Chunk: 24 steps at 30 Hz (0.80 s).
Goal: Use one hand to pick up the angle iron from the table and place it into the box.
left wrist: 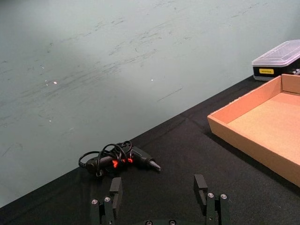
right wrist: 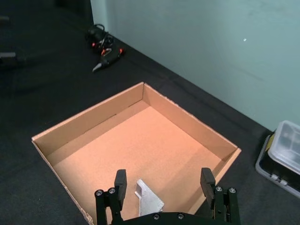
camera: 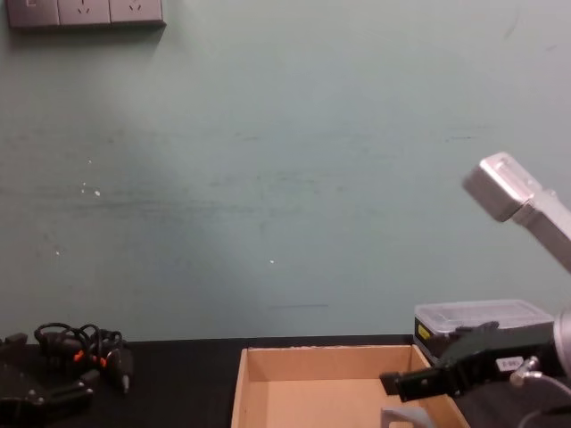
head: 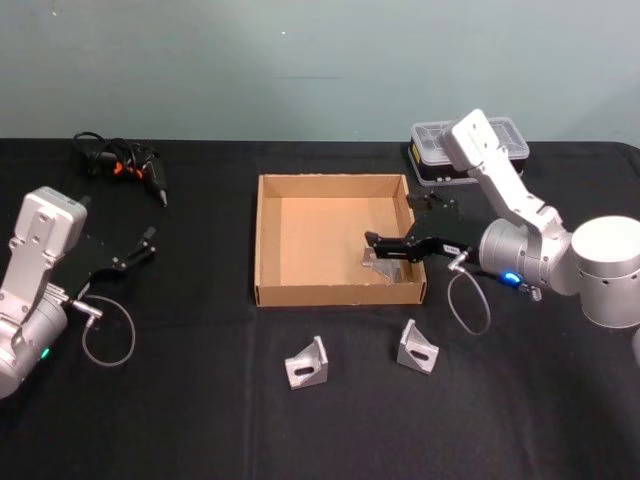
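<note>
The tan cardboard box (head: 270, 240) sits in the middle of the black table (head: 190, 410). My right gripper (head: 376, 247) reaches over the box's near right corner and is open. In the right wrist view its fingers (right wrist: 120, 181) stand wide apart, and one silver angle iron (right wrist: 149, 200) lies on the box floor (right wrist: 136, 145) between them, touching neither finger. That same angle iron (head: 384, 268) shows just below the gripper. Two more angle irons (head: 307, 363) (head: 417, 347) rest on the table in front of the box. My left gripper (head: 143, 247) is parked at the left, open.
A black case with a clear lid (head: 470, 150) stands behind the right arm at the back right. A black and orange tool with a coiled cable (head: 128, 166) lies at the back left. The box's low walls (camera: 254, 379) are below the right gripper (camera: 406, 385).
</note>
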Tool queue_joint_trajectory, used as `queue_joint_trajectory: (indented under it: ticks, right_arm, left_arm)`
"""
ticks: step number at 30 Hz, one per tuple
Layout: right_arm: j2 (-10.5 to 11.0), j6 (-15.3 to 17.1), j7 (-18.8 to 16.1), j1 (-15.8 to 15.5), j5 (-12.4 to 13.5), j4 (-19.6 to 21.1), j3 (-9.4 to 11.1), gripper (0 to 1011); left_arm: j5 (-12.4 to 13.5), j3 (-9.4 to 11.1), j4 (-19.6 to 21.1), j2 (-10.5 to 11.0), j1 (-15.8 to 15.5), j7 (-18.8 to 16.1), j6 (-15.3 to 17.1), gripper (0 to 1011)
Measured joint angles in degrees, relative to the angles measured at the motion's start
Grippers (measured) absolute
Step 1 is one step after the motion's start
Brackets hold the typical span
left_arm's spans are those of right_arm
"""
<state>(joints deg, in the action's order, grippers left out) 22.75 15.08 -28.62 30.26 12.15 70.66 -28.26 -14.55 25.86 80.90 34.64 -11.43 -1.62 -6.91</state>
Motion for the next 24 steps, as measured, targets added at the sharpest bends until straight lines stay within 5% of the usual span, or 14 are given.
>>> queue_joint_trajectory:
  ticks: [15,24]
  right_arm:
    - [6.5,-1.4,1.2,-11.3,3.8,16.2,5.3,1000]
    - [12.0,-0.1,-0.2,-17.8,5.7,25.3,6.1,1000]
  left_arm:
    - [0.0,0.0,0.0,0.0,0.0,0.0,0.0,1000]
    - [0.0,0.0,0.0,0.0,0.0,0.0,0.0,1000]
